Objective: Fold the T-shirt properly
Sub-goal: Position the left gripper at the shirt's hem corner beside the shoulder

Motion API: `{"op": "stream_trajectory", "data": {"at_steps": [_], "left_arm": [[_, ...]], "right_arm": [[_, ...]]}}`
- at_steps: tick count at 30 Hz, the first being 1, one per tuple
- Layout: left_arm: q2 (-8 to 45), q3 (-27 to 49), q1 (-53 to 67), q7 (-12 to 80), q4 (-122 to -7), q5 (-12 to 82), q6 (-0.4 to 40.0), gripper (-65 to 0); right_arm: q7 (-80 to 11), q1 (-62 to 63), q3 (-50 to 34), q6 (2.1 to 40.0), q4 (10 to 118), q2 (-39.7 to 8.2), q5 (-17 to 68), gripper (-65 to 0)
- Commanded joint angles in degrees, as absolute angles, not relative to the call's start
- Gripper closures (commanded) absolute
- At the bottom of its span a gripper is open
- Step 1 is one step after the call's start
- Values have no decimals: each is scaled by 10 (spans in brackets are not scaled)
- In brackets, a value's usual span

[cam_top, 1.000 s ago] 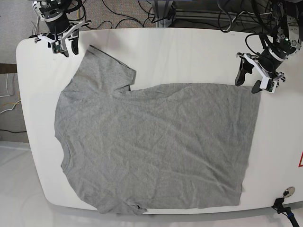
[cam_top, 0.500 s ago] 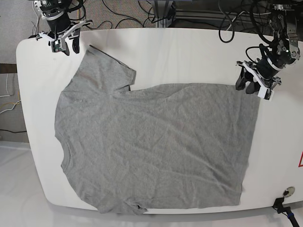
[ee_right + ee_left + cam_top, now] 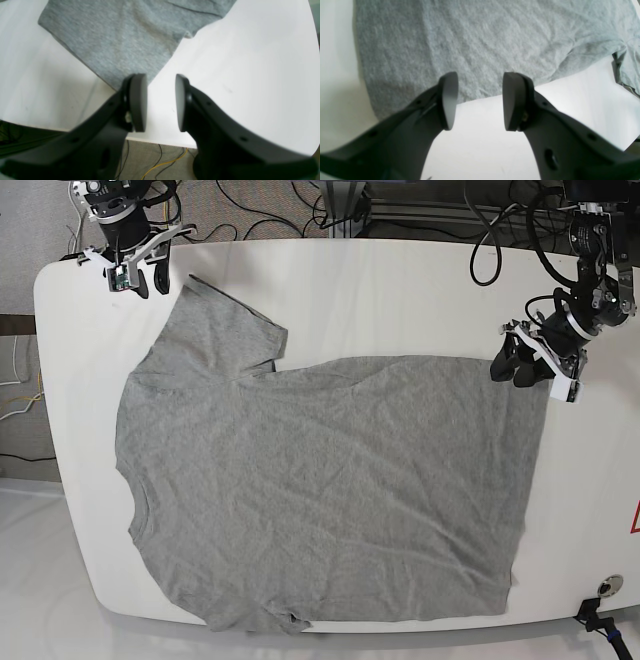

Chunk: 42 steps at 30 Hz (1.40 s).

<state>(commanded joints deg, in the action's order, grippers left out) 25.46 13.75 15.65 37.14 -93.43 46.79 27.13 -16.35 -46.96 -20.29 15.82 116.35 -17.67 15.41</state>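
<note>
Left wrist view: the left gripper [image 3: 480,101] hangs over the hem edge of the T-shirt [image 3: 480,42], jaws parted with a clear gap and nothing between them; one pad overlaps grey cloth, the other sits at the edge of the white table [image 3: 480,140]. No writing visible.

Right wrist view: the right gripper [image 3: 158,102] is parted and empty, poised just off the sleeve corner [image 3: 120,50].

Base view: within the last second the left gripper [image 3: 530,368] has descended toward the hem corner and narrowed its jaws — judged an approach to a first pinch; the right gripper [image 3: 135,272] has barely shifted. The T-shirt [image 3: 330,490] lies flat, unfolded. No label or brand is legible.
</note>
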Motion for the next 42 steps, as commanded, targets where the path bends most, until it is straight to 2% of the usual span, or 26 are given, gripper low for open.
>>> {"op": "stream_trajectory", "data": {"at_steps": [16,23,31,35,42], "left_arm": [[247,135,169,375,-936,466,258,-303],[249,127,155,388,-893,496,257,-331],[257,83,89,400,-791,538,252,-317],[252,91,90,422,-798,533,266,-314],[250,90,75,439,-791,544,275,-307]], "right_arm": [[-163,-464,-205,157,1164,-176,154,-193],[-162,-462,-205,158,1163,-175,155,-190],[-161,-462,-205,160,1165,-175,157,-187],[-151,-454,-204,176,1155,-175,173,-187],[-153,-451,-203,181,1146,-174,179,-183]]}}
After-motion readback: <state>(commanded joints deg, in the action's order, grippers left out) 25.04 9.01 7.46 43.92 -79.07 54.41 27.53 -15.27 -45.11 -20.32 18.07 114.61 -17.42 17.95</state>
